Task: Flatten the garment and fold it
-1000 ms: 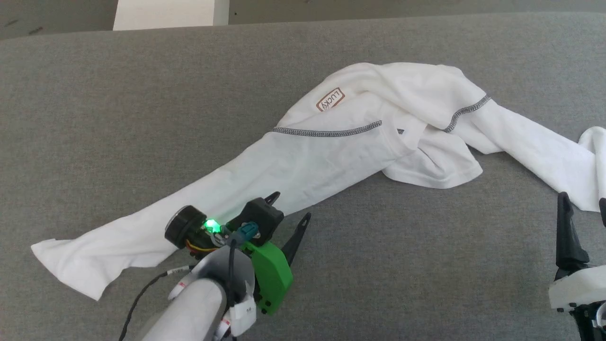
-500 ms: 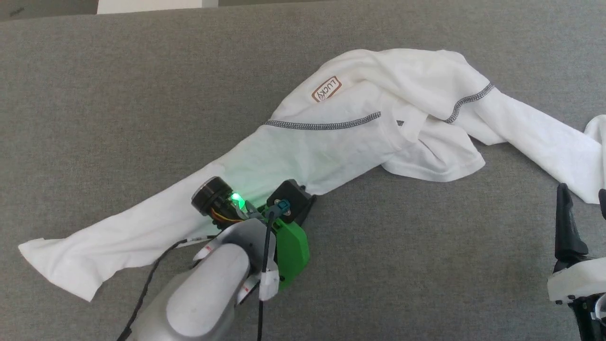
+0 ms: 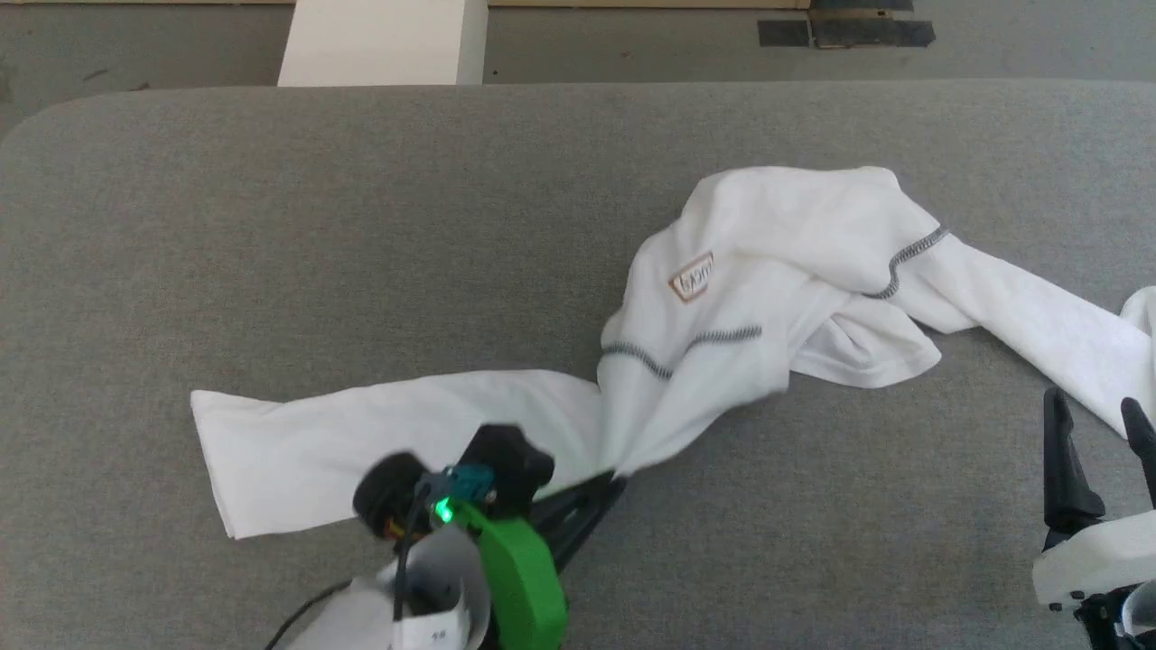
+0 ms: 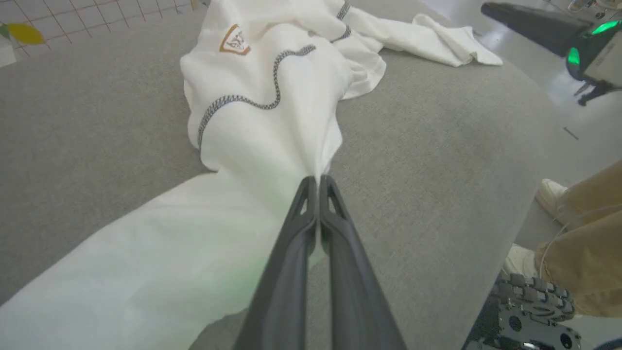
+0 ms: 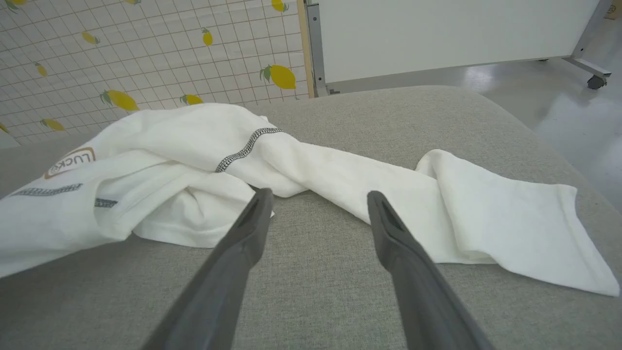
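The garment [image 3: 768,289], a white long-sleeved shirt with grey zigzag stitching and a brown-outlined patch [image 3: 693,276], lies crumpled across the grey padded table [image 3: 271,226]. One sleeve [image 3: 361,442] stretches to the left, another [image 3: 1039,316] runs off to the right. My left gripper [image 3: 614,480] is shut on a pinch of the garment [image 4: 272,121] where that left sleeve meets the body; the fabric bunches into the fingertips [image 4: 311,187]. At the lower right my right gripper [image 3: 1093,424] is open above the bare table, just short of the right sleeve [image 5: 437,194].
A white panel [image 3: 379,41] stands beyond the table's far edge. In the left wrist view a person's legs and shoes [image 4: 559,228] are beside the table's near right edge. A lemon-patterned wall [image 5: 121,53] rises behind the table.
My left gripper closed on the garment's lower edge and pulled it toward me, bunching the body and swinging the left sleeve. The head camera has also shifted. The right gripper stayed open.
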